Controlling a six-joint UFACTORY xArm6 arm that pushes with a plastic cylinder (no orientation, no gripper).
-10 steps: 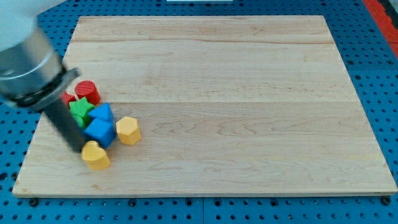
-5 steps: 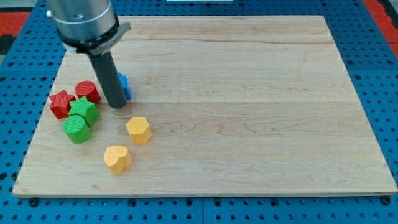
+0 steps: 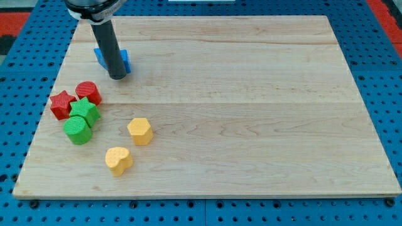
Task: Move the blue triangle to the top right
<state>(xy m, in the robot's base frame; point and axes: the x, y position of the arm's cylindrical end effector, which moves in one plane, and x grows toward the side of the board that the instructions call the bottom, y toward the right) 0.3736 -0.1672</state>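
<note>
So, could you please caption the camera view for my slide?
My tip touches a blue block near the board's upper left.

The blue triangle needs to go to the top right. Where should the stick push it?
Probably on its left face, coming from the view's left. The blue triangle sits top left, mostly hidden behind my tip, which touches its near side, so pushing from there would send it upward.

Pale, smooth matt wood board [image 3: 251, 94]; ridged, plastic-looking blocks; dark matt rod over blue perforated base [image 3: 12, 125].
</note>
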